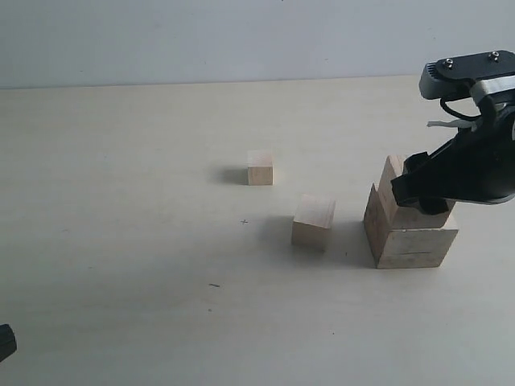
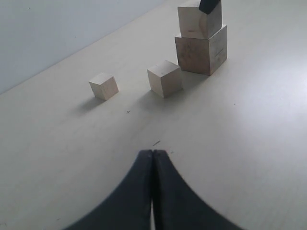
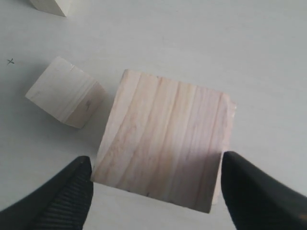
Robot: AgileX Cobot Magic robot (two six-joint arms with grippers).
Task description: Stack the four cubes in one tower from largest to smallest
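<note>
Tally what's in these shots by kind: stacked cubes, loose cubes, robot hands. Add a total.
Stacked cubes: 2, largest cube, second-largest cube atop it
Loose cubes: 2, third cube, smallest cube
Hands: 2, left hand, right hand
Total: 6

All four cubes showed the same pale, unpainted wood. The largest cube [image 1: 410, 241] was light tan with a thin darker line across its front. On top of it, the second-largest cube [image 3: 163, 134] carried fine pinkish-brown grain streaks along its upper face. Left of the largest cube in the exterior view, the third cube [image 1: 314, 221] and the smallest cube [image 1: 260, 168] looked creamy beige. The table [image 1: 121, 281] was off-white with a tiny dark cross mark [image 1: 245, 222], and the wall [image 1: 201, 36] pale grey-blue. The right gripper [image 3: 158, 191] was black with ribbed fingers [image 3: 67, 201], the left gripper [image 2: 152, 155] plain black.
</note>
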